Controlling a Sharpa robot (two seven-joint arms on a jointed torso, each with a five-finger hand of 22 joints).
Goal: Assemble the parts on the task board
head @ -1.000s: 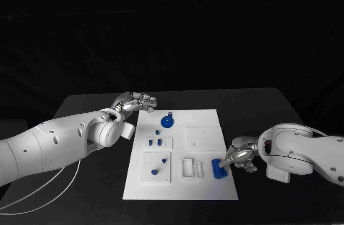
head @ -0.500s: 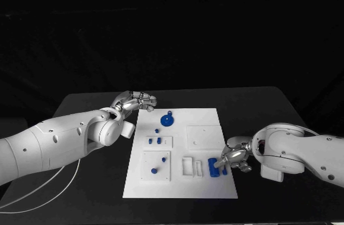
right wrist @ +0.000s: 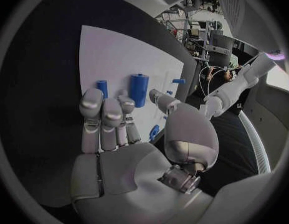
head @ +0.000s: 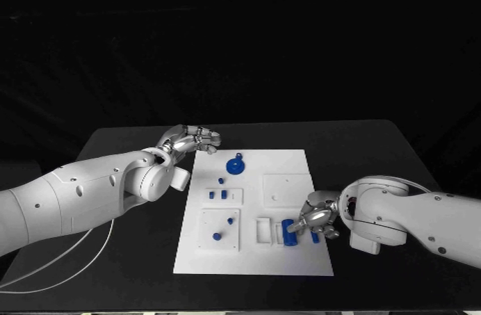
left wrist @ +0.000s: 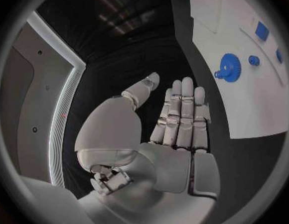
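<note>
The white task board (head: 286,169) lies in the middle of the table. A blue gear (head: 235,165) lies near its far edge, also visible in the left wrist view (left wrist: 228,64). Several small blue pegs (head: 219,194) stand on the left side of the board. A blue cylinder (head: 290,232) is near the front right, next to a smaller blue piece (head: 313,236). My right hand (head: 315,217) hovers at the board's right edge, holding the cylinder (right wrist: 139,88). My left hand (head: 190,140) hangs by the far left corner, flat and empty (left wrist: 176,119).
White raised blocks (head: 288,189) and a slotted white holder (head: 265,231) sit on the board. A white cable (head: 70,266) runs over the black table at the front left. Bare table (head: 371,155) surrounds the board.
My right hand has slid left over the board's right edge, and the blue cylinder has shifted left with it toward the slotted holder. The left hand has stayed in place.
</note>
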